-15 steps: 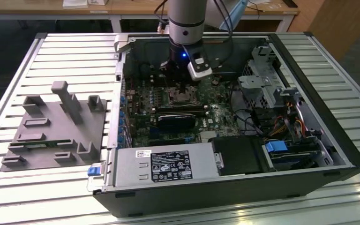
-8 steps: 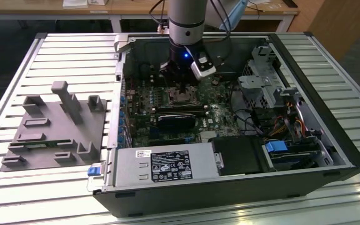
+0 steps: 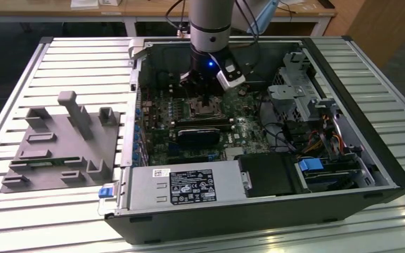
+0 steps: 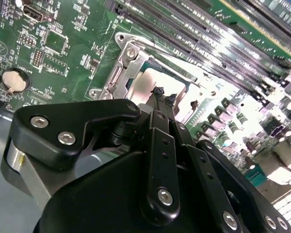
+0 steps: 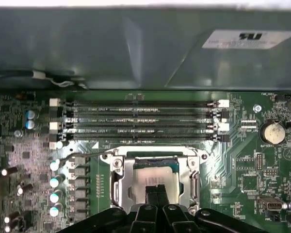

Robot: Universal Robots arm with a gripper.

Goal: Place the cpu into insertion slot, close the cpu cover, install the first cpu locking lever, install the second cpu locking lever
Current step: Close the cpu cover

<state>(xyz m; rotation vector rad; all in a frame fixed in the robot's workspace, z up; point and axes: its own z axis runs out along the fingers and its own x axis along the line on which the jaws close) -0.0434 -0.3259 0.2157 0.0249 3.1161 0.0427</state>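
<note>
My gripper (image 5: 155, 191) reaches down into the open computer case over the insertion slot (image 5: 117, 165), a silver-framed socket in the green board. The cpu (image 5: 155, 171) lies flat in it, its silvery-grey face showing. The cpu cover (image 5: 193, 180) lies down around the chip as a thin metal frame. Both black fingers are shut together, their tips just above or on the chip's face with nothing between them. In the second wrist view the gripper (image 4: 160, 95) stands at the cpu (image 4: 143, 87). A thin wire lever (image 5: 80, 156) sticks out beside the socket. In the exterior view the gripper (image 3: 202, 97) hangs over the insertion slot (image 3: 201, 109).
Long black memory slots (image 5: 140, 121) run beside the socket, with the case wall (image 5: 136, 48) behind them. A row of capacitors (image 5: 54, 182) and a coin battery (image 5: 272, 132) flank it. A black cooler block (image 3: 196, 138), power supply (image 3: 181, 187) and drive cage (image 3: 301, 89) crowd the case. A grey fixture (image 3: 61, 142) sits outside it.
</note>
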